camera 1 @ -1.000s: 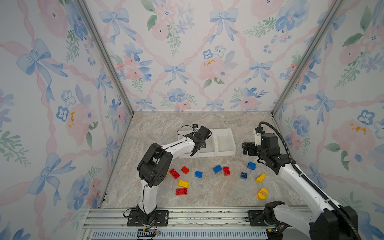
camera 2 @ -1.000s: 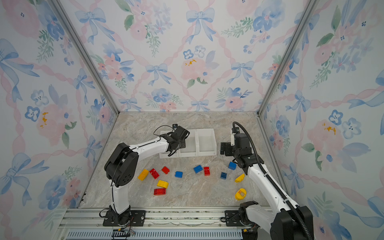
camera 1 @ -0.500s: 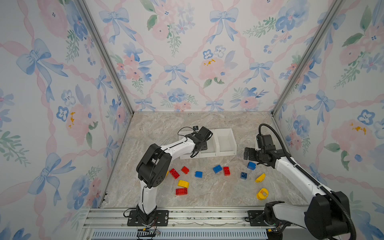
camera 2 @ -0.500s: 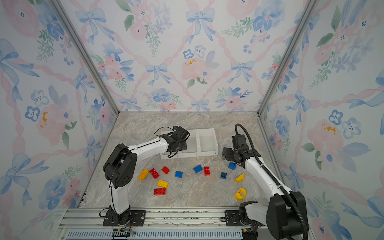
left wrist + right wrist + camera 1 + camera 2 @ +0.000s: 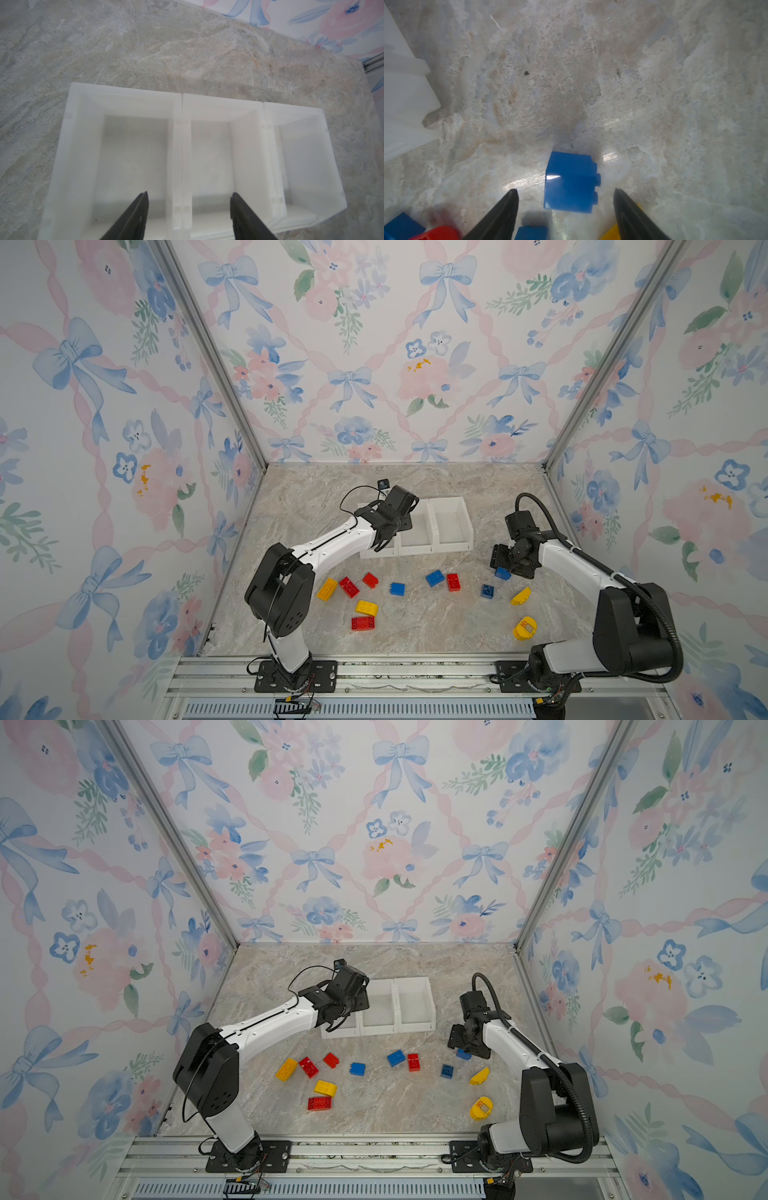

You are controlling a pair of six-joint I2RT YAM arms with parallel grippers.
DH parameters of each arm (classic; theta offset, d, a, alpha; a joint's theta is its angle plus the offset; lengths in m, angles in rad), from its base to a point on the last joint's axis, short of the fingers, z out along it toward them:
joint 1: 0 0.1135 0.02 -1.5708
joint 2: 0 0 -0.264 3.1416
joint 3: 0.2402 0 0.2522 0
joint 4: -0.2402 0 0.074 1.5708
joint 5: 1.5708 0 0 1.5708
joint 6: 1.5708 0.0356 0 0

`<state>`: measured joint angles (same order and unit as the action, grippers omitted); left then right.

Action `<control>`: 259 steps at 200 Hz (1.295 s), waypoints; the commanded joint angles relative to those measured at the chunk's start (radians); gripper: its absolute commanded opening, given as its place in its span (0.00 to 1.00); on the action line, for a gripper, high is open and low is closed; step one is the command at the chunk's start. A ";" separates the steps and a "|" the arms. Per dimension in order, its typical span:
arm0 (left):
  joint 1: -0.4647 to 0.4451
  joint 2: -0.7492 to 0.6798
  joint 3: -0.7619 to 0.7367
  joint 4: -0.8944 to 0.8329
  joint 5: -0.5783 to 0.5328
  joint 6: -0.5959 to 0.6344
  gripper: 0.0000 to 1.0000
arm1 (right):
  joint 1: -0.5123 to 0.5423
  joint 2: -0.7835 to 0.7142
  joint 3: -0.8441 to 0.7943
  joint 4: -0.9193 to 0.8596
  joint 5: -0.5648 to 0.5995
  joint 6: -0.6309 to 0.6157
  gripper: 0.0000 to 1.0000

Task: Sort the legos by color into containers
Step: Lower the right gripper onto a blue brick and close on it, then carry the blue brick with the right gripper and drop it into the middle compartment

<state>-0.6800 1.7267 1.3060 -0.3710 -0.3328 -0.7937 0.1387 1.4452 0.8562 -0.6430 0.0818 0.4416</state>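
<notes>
Three joined white containers stand mid-table; the floors that show in the left wrist view are bare. My left gripper hovers open over the left container's near end, holding nothing. My right gripper is low at the right, open, its fingers either side of a blue lego that lies on its side, not touching it. Other legos lie loose in front: red, blue, yellow.
More bricks are scattered near the front: red, blue, yellow. The blue and yellow ones sit close behind my right fingers. Floral walls enclose the table on three sides.
My right gripper has come down and forward over the blue lego and its jaws have narrowed somewhat. The left gripper has stayed over the left container and its jaws have parted.
</notes>
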 commanded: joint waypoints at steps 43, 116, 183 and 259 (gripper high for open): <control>0.022 -0.087 -0.129 0.052 -0.011 -0.013 0.68 | -0.034 0.085 0.026 0.012 -0.021 0.026 0.65; 0.038 -0.114 -0.166 0.074 -0.019 -0.021 0.70 | -0.040 0.102 0.028 0.023 -0.036 0.029 0.44; 0.055 -0.133 -0.186 0.091 -0.022 -0.017 0.72 | 0.056 0.024 0.099 -0.022 -0.047 0.010 0.33; 0.083 -0.213 -0.261 0.124 -0.026 -0.011 0.76 | 0.320 0.014 0.283 -0.011 -0.048 0.010 0.32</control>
<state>-0.6083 1.5566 1.0752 -0.2634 -0.3397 -0.8059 0.3901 1.4551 1.0729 -0.6434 0.0364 0.4637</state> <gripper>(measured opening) 0.758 0.450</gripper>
